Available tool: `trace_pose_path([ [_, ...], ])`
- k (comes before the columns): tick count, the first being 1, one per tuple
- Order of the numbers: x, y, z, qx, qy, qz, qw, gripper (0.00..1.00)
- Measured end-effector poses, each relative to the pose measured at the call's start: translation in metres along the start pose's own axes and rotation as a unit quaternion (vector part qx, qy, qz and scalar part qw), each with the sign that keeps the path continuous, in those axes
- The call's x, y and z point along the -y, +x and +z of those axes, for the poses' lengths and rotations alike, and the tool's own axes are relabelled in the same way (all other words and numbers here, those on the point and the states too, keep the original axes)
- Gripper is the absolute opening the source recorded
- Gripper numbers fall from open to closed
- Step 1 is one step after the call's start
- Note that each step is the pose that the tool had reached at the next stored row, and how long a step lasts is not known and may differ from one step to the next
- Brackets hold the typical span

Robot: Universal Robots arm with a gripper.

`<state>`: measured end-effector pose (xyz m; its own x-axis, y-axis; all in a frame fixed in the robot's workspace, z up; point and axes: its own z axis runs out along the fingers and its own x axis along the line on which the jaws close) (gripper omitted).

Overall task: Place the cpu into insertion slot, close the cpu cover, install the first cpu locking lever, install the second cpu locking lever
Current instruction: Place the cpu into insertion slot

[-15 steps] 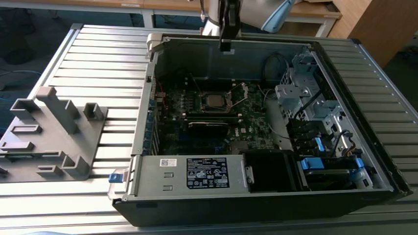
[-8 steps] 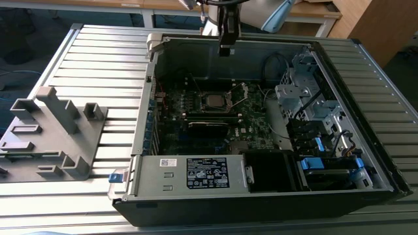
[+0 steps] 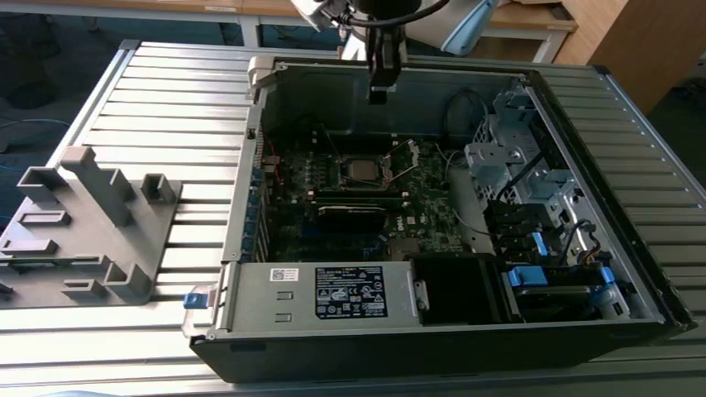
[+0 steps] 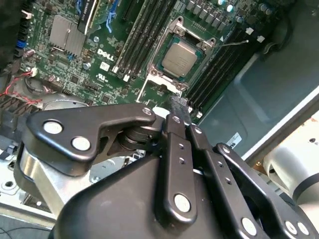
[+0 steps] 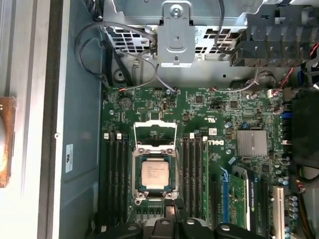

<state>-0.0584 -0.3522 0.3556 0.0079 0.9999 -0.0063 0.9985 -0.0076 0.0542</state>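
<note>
Slatted worktop, open case. Cpu seated in socket. Cover hinged open beside cpu. Tool above cpu, fingers together, empty. Outstanding: cover, both levers.

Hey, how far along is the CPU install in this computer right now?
Done: the cpu sits flat in its socket on the motherboard. In hand: nothing. The hand is shut and empty, and hovers above the board near the socket. Left: the cpu cover is flipped open, lying back from the socket's edge, so it has not yet been closed or locked down.
</note>
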Motion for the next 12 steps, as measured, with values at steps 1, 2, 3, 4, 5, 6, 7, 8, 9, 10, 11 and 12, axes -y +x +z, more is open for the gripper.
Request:
trace_pose_path([
  [1,-0.0001,0.0000,-0.0007,0.0003,0.0002,0.000,1.00000,0.11],
  [2,-0.0002,0.0000,-0.0030,0.0002,0.0001,0.000,1.00000,0.11],
  [3,-0.0004,0.0000,-0.0066,0.0000,0.0000,0.000,1.00000,0.11],
  [4,-0.0006,-0.0001,-0.0104,0.0001,0.0000,0.000,1.00000,0.11],
  [5,-0.0008,-0.0001,-0.0144,0.0000,0.0000,0.000,1.00000,0.11],
  [6,-0.0009,-0.0001,-0.0161,0.0000,0.0001,0.000,1.00000,0.11],
  [7,-0.0009,-0.0001,-0.0160,-0.0001,0.0000,0.000,1.00000,0.11],
  [8,-0.0009,-0.0001,-0.0161,-0.0001,-0.0001,0.000,1.00000,0.11],
  [9,-0.0009,-0.0001,-0.0163,-0.0001,0.0000,0.000,1.00000,0.11],
  [10,-0.0009,-0.0001,-0.0164,0.0000,0.0000,0.000,1.00000,0.11],
  [11,-0.0009,-0.0001,-0.0165,0.0000,0.0000,0.000,1.00000,0.11],
  [12,-0.0009,-0.0001,-0.0165,-0.0003,0.0000,0.000,1.00000,0.11],
])
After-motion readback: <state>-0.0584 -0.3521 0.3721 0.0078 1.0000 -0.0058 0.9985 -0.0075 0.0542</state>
